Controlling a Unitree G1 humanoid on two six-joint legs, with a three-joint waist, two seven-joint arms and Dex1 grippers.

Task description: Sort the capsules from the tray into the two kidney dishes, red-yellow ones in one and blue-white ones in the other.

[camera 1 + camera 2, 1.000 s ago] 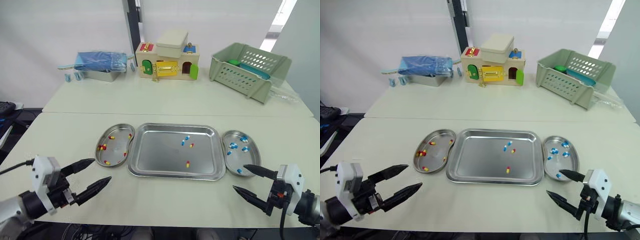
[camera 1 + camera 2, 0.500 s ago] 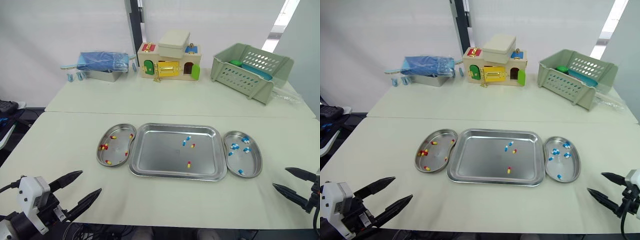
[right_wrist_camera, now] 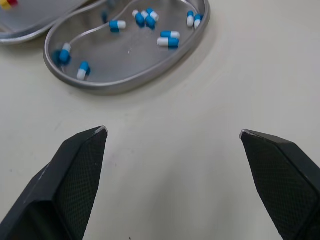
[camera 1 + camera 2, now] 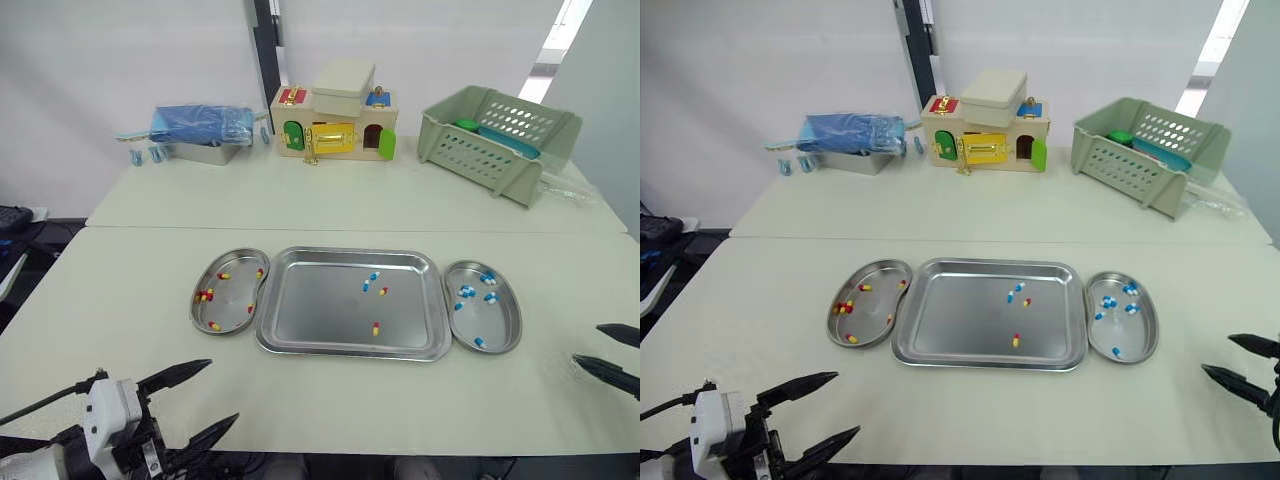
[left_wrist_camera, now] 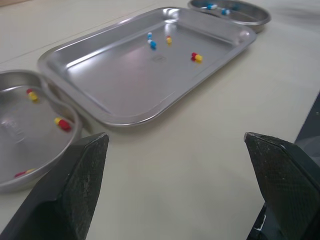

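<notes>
— What is sitting on the cream surface before the white wall?
— Capsules are lying in the central tray; a basket is resting at two o'clock. The left hand and right hand are hovering, fingers spread.
</notes>
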